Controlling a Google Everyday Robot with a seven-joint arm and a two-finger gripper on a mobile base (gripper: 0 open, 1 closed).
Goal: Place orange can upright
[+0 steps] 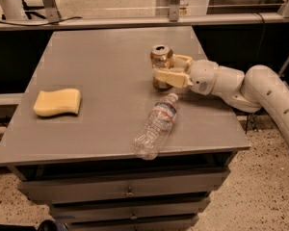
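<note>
Grey table [86,57]: claw [166,67] around upright orange can [161,59].

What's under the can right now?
Only bare table; the upright can seems to rest on it. The gripper surrounds its middle, a finger hiding part of the lower side, so full contact is unconfirmed.
</note>
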